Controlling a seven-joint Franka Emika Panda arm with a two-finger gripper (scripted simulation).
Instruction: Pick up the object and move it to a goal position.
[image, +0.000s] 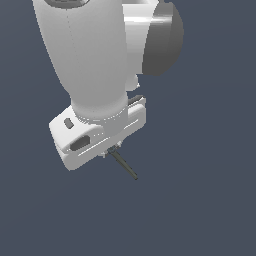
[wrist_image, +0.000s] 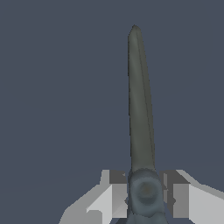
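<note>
Arm: the white Panda arm (image: 95, 60) fills the exterior view's left and middle, its wrist pointing down.
Gripper: the gripper (image: 112, 150) sits under the white hand; in the wrist view the two fingers (wrist_image: 116, 194) press against the stick from both sides, clamped on it.
Stick: the dark stick (image: 125, 166) juts from between the fingers, slanting down toward the exterior view's right, clear of any surface.
Stick's end: a dark round knob sits at the gripped end.
Backdrop: plain dark blue-grey all round.

arms: 1 | end effector (image: 114, 150): 1 | stick (image: 125, 166): 1
</note>
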